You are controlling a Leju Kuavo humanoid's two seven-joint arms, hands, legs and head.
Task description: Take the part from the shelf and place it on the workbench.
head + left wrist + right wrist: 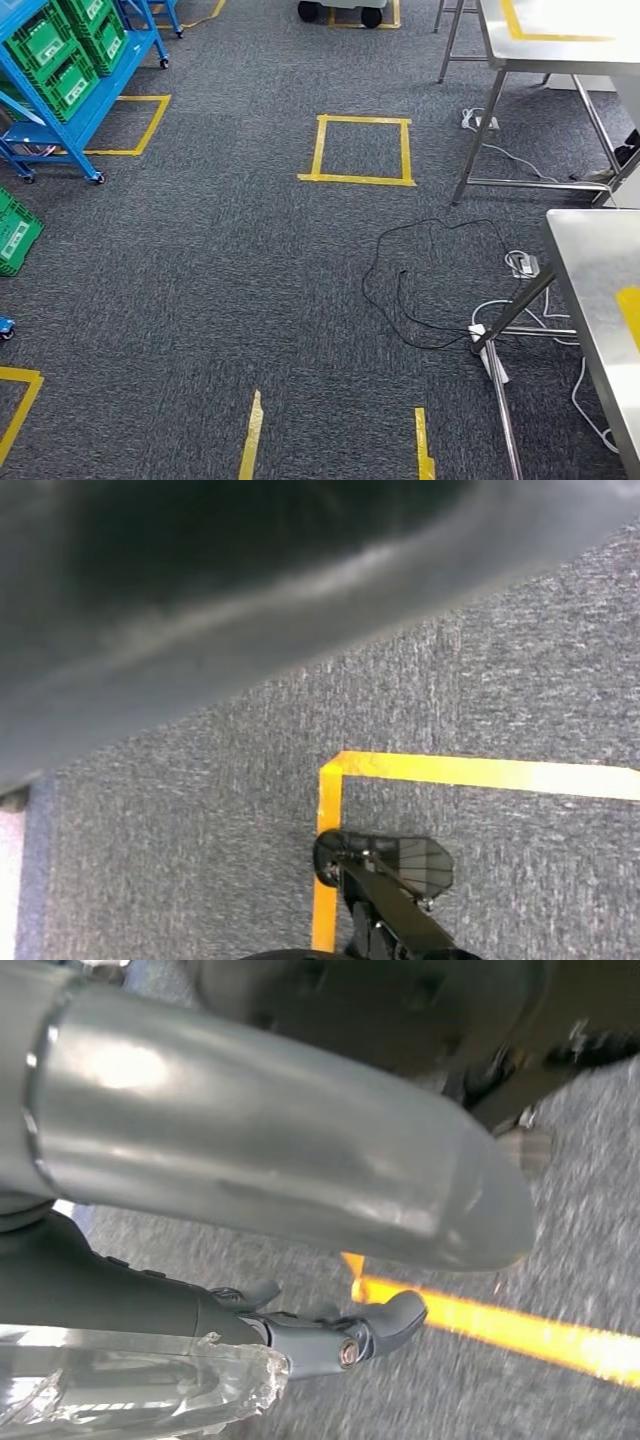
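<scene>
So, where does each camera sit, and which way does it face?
Head view: high on the body, facing forward and down at carpet, blue shelf and workbench.
Left wrist view: at the left wrist, facing the floor; blurred grey shape, probably part of the robot's body; left hand at the bottom edge.
Right wrist view: at the right wrist, facing the floor; right hand close ahead.
Shared: carpet with yellow tape.

No wording can be made out anywhere from here. The green crates on the blue shelf carry white labels, and the green crate lower down at the left has one too, but the print on all of them is too small to read. The only signs are yellow tape marks on the grey carpet and the metal tabletops: a closed square, further outlines and short strips.
</scene>
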